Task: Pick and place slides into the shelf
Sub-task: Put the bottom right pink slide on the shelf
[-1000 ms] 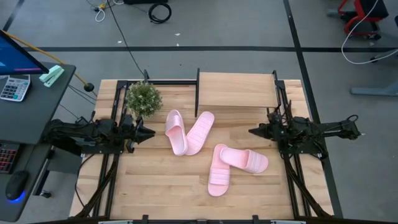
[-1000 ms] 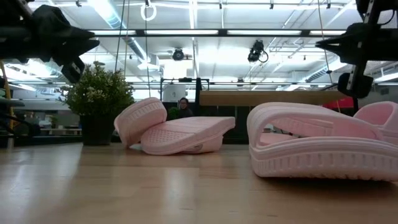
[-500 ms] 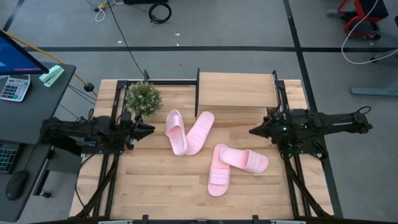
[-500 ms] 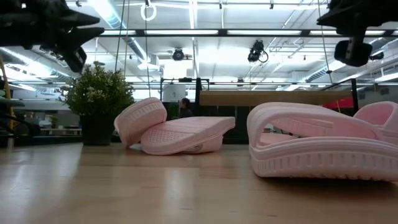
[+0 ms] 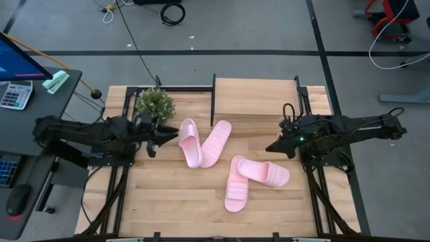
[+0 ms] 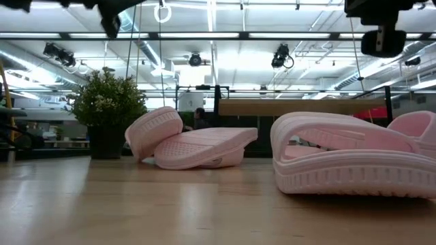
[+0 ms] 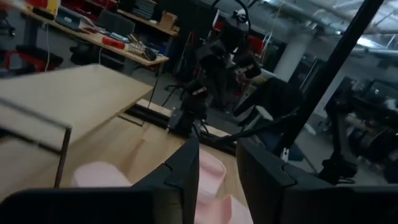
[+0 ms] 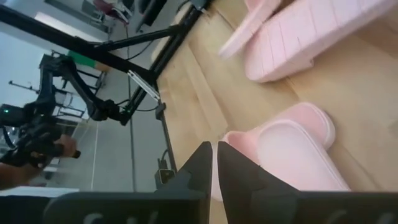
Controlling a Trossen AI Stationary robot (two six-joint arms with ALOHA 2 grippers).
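Both arms advanced toward slides (image 5: 201, 142); high and left wrist views show shelf (image 5: 255, 96) top.

Matt pink foam slides (image 5: 201, 142) — ribbed soles; light-wood shelf (image 5: 255, 96).

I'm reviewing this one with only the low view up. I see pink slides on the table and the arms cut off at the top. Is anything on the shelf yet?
Observer: No. From above, the shelf board is bare. All four slides lie on the table.
Operator: How are they laid out?
Observer: In two pairs. The first pair is by the plant. The second pair is nearer the right arm, with its two slides overlapping.
Operator: Where are the grippers?
Observer: The left gripper is open and points at the first pair from the plant side. The right gripper points toward the second pair.
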